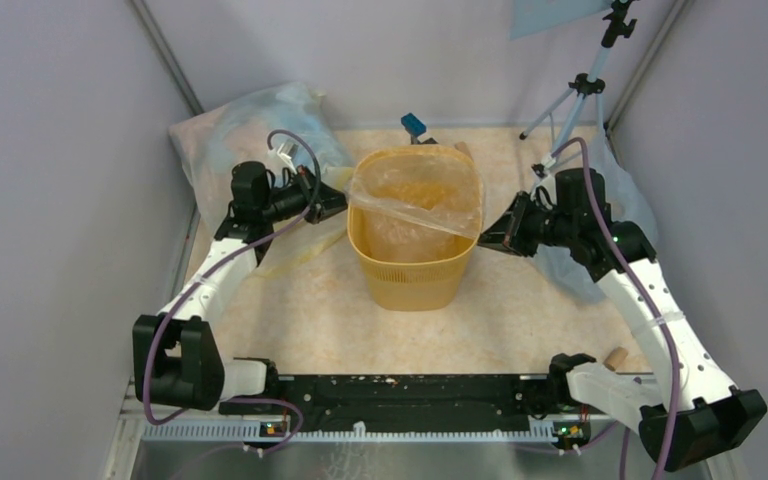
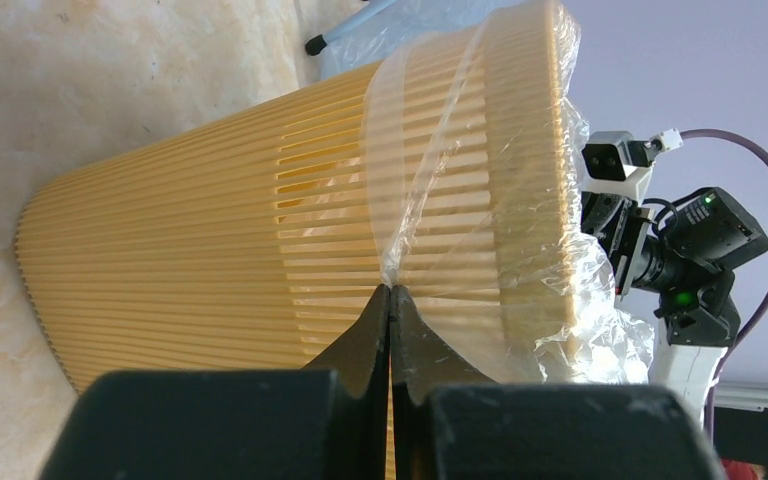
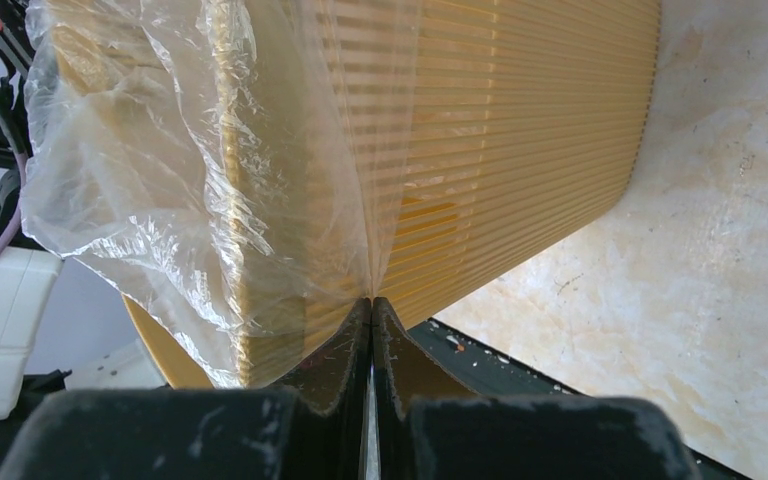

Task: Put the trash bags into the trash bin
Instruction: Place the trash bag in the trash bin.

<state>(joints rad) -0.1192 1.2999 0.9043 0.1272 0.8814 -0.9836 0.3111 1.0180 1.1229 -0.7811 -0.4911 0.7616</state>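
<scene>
Yellow-orange translucent plastic, ribbed with fine vertical slats and pierced by a lattice band, makes up the trash bin, which is stood upright at the middle of the mottled beige counter. Its rounded-square rim is draped with the trash bag, a thin, glossy, wrinkled clear film. At the bin's 9 o'clock the left fingers are pressed together on a pinch of that film. At 3 o'clock it is likewise pinched by the right fingers.
</scene>
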